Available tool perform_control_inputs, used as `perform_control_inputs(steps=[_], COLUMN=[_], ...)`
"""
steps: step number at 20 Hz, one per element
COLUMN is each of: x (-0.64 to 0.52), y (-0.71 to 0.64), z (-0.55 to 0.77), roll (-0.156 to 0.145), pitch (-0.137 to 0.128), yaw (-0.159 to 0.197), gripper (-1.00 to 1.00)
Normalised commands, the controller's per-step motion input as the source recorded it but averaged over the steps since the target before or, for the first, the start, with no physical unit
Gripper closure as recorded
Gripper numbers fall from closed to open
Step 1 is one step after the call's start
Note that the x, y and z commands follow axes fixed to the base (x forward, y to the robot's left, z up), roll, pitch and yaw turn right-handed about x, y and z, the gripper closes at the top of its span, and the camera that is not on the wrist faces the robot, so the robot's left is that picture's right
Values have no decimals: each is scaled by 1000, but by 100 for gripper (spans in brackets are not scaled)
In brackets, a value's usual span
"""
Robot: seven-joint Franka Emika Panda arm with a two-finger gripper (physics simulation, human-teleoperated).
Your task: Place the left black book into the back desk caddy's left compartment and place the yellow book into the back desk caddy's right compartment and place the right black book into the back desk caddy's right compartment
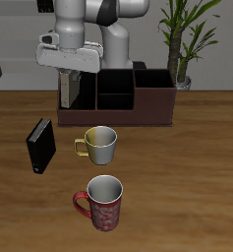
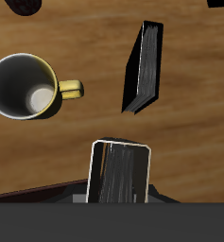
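- Clamped as they are on the left black book point(image 2: 118, 173), my fingers point(image 1: 71, 87) hold it by its upper part, with its grey page edges facing the wrist view and the book hanging upright below my palm.
- From the outside, my grip and the book sit at the back desk caddy point(image 1: 128, 113), over the end that holds the left compartment point(image 1: 87, 91). I cannot tell whether the book's lower edge is already inside that section or just above its rim.
- The right compartment point(image 1: 152, 81) is at the caddy's other end, beyond the smaller middle sections, and its dark lining hides what is inside.
- The right black book point(image 1: 41, 145) stands on its edge on the table point(image 1: 187, 187) in front of the caddy, nearer the table's front edge and out past the end I am working at. In the wrist view it appears as a thin dark slab with pale page edges, well apart from the book I hold.
- A pale mug with a yellow handle point(image 1: 98, 145) stands in front of the caddy, beside that book but not touching it.
- A red patterned mug point(image 1: 103, 202) stands farther from the caddy, close to the table's front edge.
- A potted plant point(image 1: 182, 39) rises behind the caddy's far end.
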Motion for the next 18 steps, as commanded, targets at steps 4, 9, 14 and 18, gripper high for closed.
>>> perform_control_inputs(steps=[4, 9, 14, 18], x=[-172, -160, -158, -282], y=[483, 459, 516, 649], z=[250, 287, 256, 235], roll=[-1, 34, 21, 51], pitch=[25, -6, 5, -1], yaw=[68, 45, 34, 6], gripper=[100, 100, 100, 100])
